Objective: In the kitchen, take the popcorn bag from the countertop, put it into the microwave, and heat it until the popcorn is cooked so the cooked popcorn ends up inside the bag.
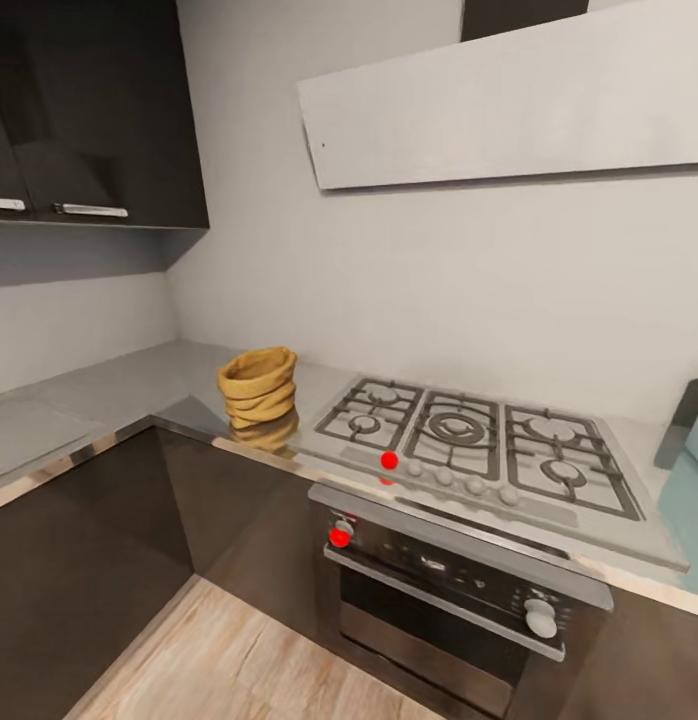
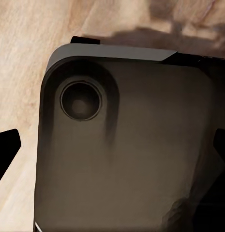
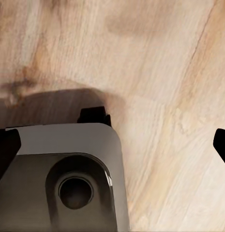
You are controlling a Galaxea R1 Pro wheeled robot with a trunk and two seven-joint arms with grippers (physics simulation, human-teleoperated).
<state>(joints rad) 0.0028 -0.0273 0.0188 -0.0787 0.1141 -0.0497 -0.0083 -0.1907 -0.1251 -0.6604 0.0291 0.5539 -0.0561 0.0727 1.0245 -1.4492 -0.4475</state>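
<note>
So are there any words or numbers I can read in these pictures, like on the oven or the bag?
None can be read.
Oven: pale marks on its dark control strip, too small and blurred to read.
Popcorn bag: no writing shows.
Stove: no writing shows by its knobs.

A steel gas hob (image 1: 469, 440) with dark grates sits at about 4 o'clock in the head view, a row of pale knobs (image 1: 461, 480) along its near edge and one red knob (image 1: 389, 460) at their left end. Below it is a black oven (image 1: 459, 600) with a red dial (image 1: 339, 537) and a white dial (image 1: 541, 620). A flat white hood (image 1: 509, 100) hangs at 1 o'clock, dark wall cabinets (image 1: 89, 110) at 10 o'clock, and pale wood flooring (image 1: 219, 660) lies at 7 o'clock
</note>
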